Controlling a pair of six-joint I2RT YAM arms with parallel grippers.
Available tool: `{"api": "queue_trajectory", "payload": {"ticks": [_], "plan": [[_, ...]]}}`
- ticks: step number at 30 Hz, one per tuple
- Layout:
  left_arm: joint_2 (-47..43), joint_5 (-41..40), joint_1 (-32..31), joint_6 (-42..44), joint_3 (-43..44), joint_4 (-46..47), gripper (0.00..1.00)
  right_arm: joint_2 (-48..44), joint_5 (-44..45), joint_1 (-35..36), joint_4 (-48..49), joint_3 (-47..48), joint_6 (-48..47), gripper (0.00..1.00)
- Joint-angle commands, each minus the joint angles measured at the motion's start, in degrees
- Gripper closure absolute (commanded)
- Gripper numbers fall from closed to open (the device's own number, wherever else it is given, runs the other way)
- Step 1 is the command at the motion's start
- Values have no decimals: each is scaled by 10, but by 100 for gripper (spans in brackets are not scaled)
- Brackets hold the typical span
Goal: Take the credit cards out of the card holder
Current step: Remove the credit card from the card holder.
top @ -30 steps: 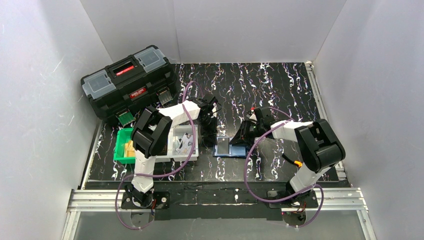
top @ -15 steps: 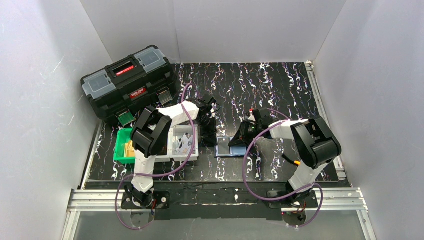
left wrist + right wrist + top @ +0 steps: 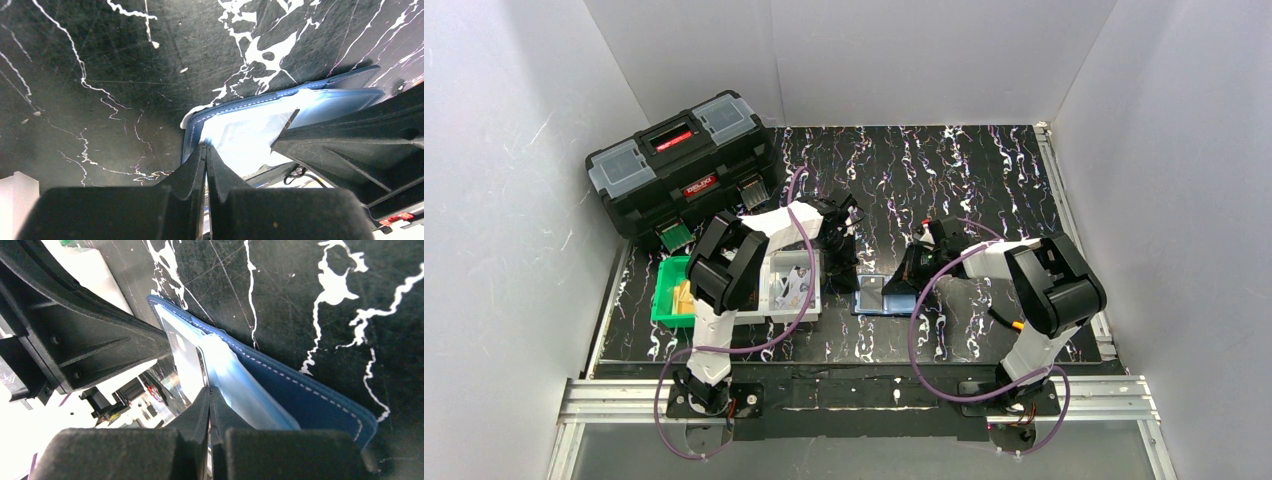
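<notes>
The navy card holder point(image 3: 884, 300) lies spread open on the black marbled table between both arms. Its pale inner pockets point(image 3: 240, 135) face up. My left gripper point(image 3: 205, 146) is shut, its tips pressing on the holder's left inner edge point(image 3: 852, 284). My right gripper point(image 3: 209, 389) is shut on a thin pale layer at the middle of the holder point(image 3: 300, 400), reaching in from the right point(image 3: 896, 288). No orange or tan credit cards show in the holder. Whether a card is in the pinch I cannot tell.
A green bin point(image 3: 662, 300) with tan flat pieces stands left of the holder, beside a white tray point(image 3: 774, 268) with printed slips. A black toolbox point(image 3: 679, 165) sits at the back left. White walls close in on three sides.
My right gripper's jaws have closed at the holder's middle, after the arm shifted slightly left. The left gripper has stayed shut in place.
</notes>
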Motion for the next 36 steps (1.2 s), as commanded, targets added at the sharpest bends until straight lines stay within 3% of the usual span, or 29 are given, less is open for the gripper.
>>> {"api": "queue_trajectory", "payload": {"ticks": [1, 16, 29, 36], "plan": [[66, -123, -1, 7, -36, -26, 100, -30, 28, 12, -1, -6, 5, 97], [73, -122, 8, 9, -36, -24, 100, -53, 45, 1, -16, -29, -7, 99], [75, -116, 8, 8, -31, -23, 100, -50, 20, 6, 2, -29, -7, 81], [75, -114, 8, 8, -32, -21, 100, -47, 17, 10, 2, -24, -8, 80]]}}
